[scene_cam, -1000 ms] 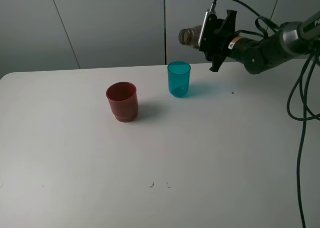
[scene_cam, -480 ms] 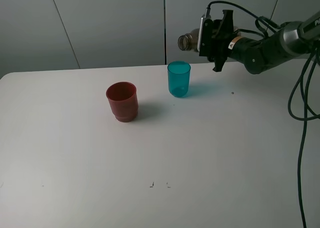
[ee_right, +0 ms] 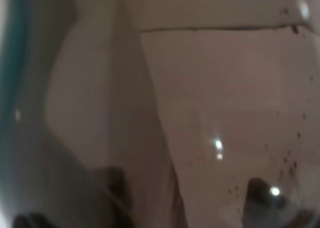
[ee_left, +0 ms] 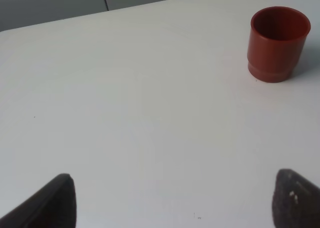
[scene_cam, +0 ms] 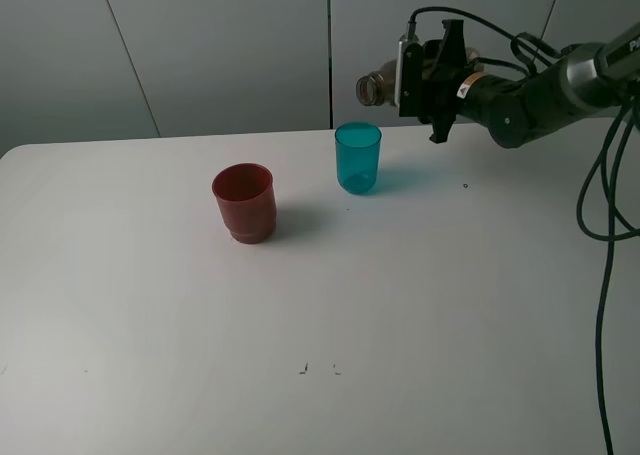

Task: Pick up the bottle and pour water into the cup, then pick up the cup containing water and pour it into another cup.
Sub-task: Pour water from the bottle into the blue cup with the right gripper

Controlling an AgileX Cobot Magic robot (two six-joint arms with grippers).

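The smoky grey-brown bottle (scene_cam: 376,85) lies nearly level in the air, its neck pointing left, above and just right of the teal-blue cup (scene_cam: 358,158). My right gripper (scene_cam: 418,75) is shut on the bottle's body. In the right wrist view the bottle (ee_right: 225,112) fills the picture, with a teal strip of the cup (ee_right: 7,62) at one edge. The dark red cup (scene_cam: 244,202) stands upright to the left of the teal one. The left wrist view shows the red cup (ee_left: 278,42) well ahead of my open left gripper (ee_left: 175,178), which holds nothing.
Both cups stand on a white table (scene_cam: 450,305) with a grey panelled wall behind. Black cables (scene_cam: 602,225) hang down along the right side by the right arm. A few small dark marks (scene_cam: 320,369) dot the table near the front.
The right wrist has turned a little, and the bottle's neck has dipped slightly toward the teal cup. Both cups stay put.
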